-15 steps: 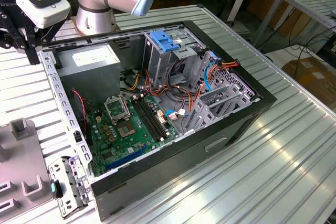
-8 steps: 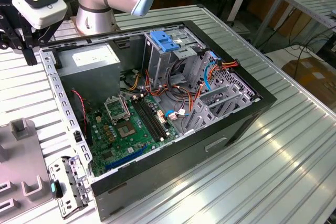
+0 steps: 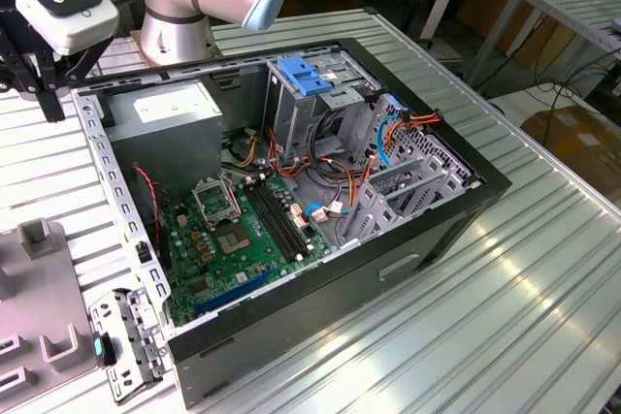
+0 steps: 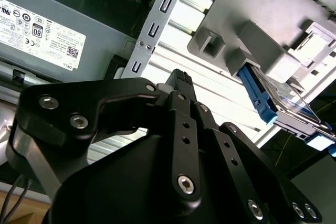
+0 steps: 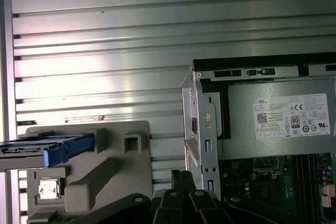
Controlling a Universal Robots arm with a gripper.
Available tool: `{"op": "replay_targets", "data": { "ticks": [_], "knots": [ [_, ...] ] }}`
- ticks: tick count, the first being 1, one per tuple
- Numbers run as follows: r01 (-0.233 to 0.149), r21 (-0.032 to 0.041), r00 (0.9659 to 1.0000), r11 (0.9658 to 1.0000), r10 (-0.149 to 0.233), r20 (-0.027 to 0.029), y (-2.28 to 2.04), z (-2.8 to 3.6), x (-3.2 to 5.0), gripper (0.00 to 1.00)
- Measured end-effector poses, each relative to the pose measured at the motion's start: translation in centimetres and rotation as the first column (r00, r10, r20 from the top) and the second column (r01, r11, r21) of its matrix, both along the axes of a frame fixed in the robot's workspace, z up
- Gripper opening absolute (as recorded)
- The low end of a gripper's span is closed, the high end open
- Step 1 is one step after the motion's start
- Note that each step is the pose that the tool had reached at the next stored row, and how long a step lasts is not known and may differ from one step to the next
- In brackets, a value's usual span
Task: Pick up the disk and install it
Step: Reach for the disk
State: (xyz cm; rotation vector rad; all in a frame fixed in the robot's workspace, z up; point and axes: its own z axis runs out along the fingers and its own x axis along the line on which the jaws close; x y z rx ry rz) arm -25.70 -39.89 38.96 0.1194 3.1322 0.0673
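Observation:
The disk (image 5: 37,149) is a flat silver drive with a blue side rail. It stands on edge in a grey holder (image 5: 89,171) on the ribbed table, beside the open computer case. In the second wrist view the disk (image 4: 273,100) shows its blue rail and sits in the holder (image 4: 247,3). My gripper (image 4: 181,78) is black and shut with nothing in it. It hangs above the table between the holder and the case's corner, apart from the disk. In the exterior view the gripper (image 3: 47,104) is at the far left, outside the case's back corner.
The open computer case (image 3: 92,152) lies on the ribbed metal table (image 3: 505,288). Inside are a grey power supply box (image 3: 165,109), a green motherboard (image 3: 238,239), a light-blue bracket (image 3: 306,75) over the drive cage, and loose cables. The grey holder (image 3: 39,288) is at the exterior view's left.

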Motion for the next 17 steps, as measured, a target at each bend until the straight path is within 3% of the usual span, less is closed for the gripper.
{"op": "replay_targets", "data": {
  "ticks": [17],
  "knots": [
    [0.0, 0.0, 1.0, 1.0, 0.0, -0.0027, 0.0, -0.05, -0.72, 0.11]
  ]
}}
